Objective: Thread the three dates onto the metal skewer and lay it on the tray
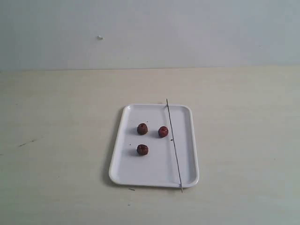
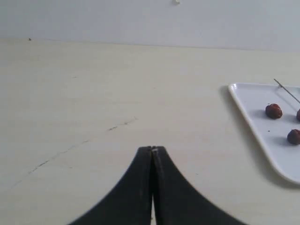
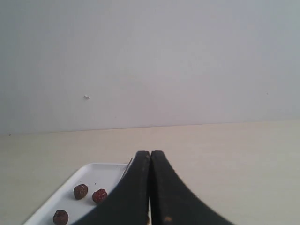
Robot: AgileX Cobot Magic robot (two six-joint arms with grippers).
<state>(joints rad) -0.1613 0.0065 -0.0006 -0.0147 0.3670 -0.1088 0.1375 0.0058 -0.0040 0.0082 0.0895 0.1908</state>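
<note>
Staged for pickup mid-frame on flat white tray (image 1: 154, 165): three wrinkled red-brown dates (image 1: 142, 128), thin grey metal skewer (image 1: 174, 143); left gripper (image 2: 152, 149), right gripper (image 3: 150, 153) pressed together, empty.

Count of objects as seen from the room. Three wrinkled red-brown dates were present: a first date (image 1: 142, 128), a second date (image 1: 163, 131) and a third date (image 1: 142, 149). There was one metal skewer (image 1: 174, 143), one white tray (image 1: 154, 166) and one pale table (image 1: 56, 140). Two black grippers were counted: the left gripper (image 2: 152, 149) and the right gripper (image 3: 150, 153).
</note>
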